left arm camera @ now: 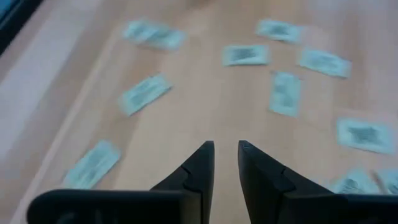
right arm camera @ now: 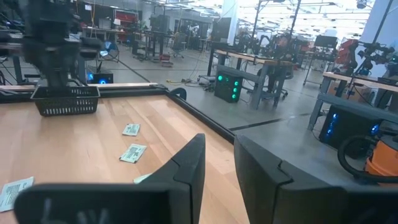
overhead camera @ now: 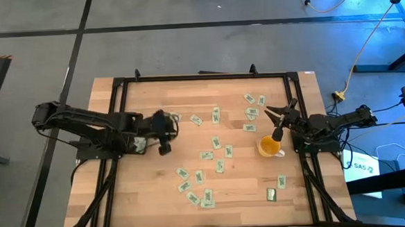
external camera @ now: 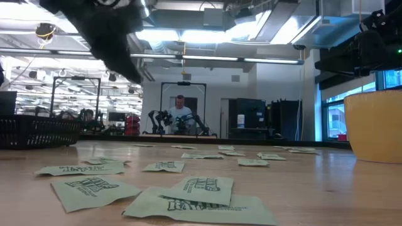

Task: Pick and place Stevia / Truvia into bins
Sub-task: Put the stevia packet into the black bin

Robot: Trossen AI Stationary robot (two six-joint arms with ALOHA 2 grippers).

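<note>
Paper-thin Stevia sachets [overhead camera: 206, 156] lie scattered flat across the wooden table [overhead camera: 144, 193], light and limp, so we judge an edge pinch best; our left gripper [left arm camera: 225, 163] hovers empty, fingers slightly apart, while the right gripper [right arm camera: 217, 162] waits likewise parted at the table's edge.

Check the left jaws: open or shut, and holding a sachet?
Open and empty: the left gripper shows a clear gap between its jaws with bare table behind, nothing pinched.
</note>
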